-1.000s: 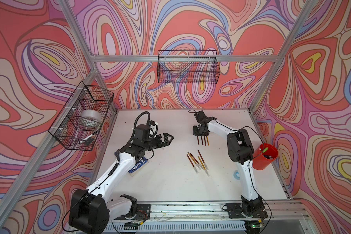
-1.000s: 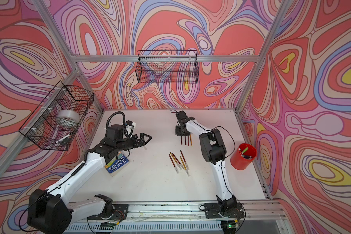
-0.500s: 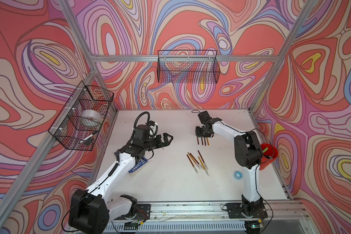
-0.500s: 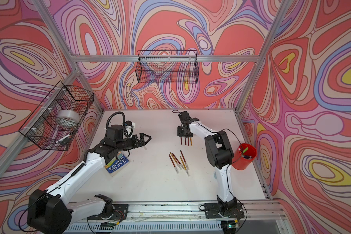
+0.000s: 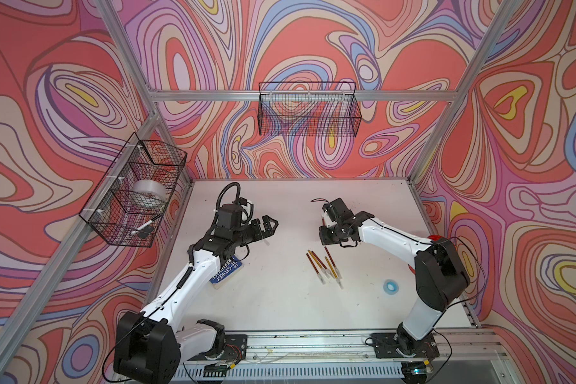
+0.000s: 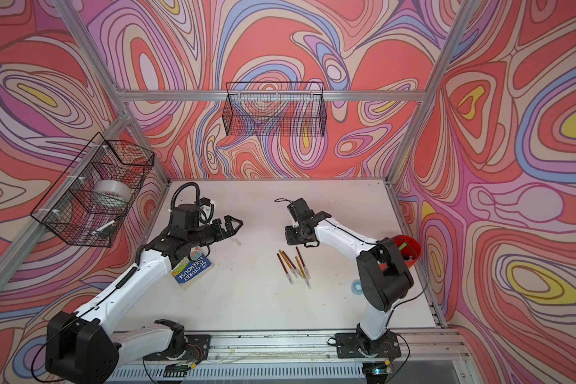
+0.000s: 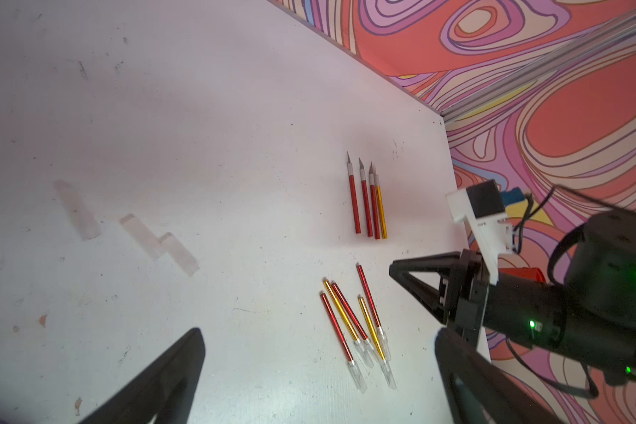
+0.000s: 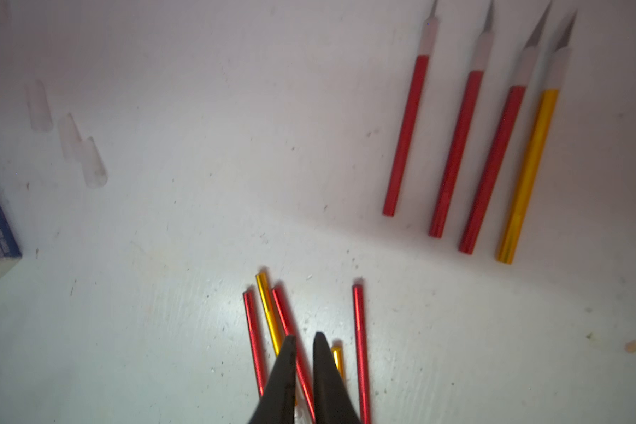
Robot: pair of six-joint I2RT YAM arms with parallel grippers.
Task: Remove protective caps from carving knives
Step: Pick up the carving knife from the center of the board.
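Bare knives (image 7: 367,205): four (three red, one yellow), parallel in a tight row on the table (image 5: 280,316), blades exposed. Capped knives (image 7: 353,326): five (three red, two yellow), in a loose fan just beside the row, with translucent fitted caps (image 7: 358,380) on the ends away from it. Loose caps (image 7: 151,235): three, flat on the table, well apart from both groups, over toward the left gripper (image 5: 268,225). That one's jaws are spread wide and empty, above the table. Right gripper (image 8: 303,339): jaws almost together with a thin gap, nothing pinched. Its tips sit over the handle ends of the capped group; contact not discernible (blur). Blue book (image 5: 226,274) lies under the left arm.
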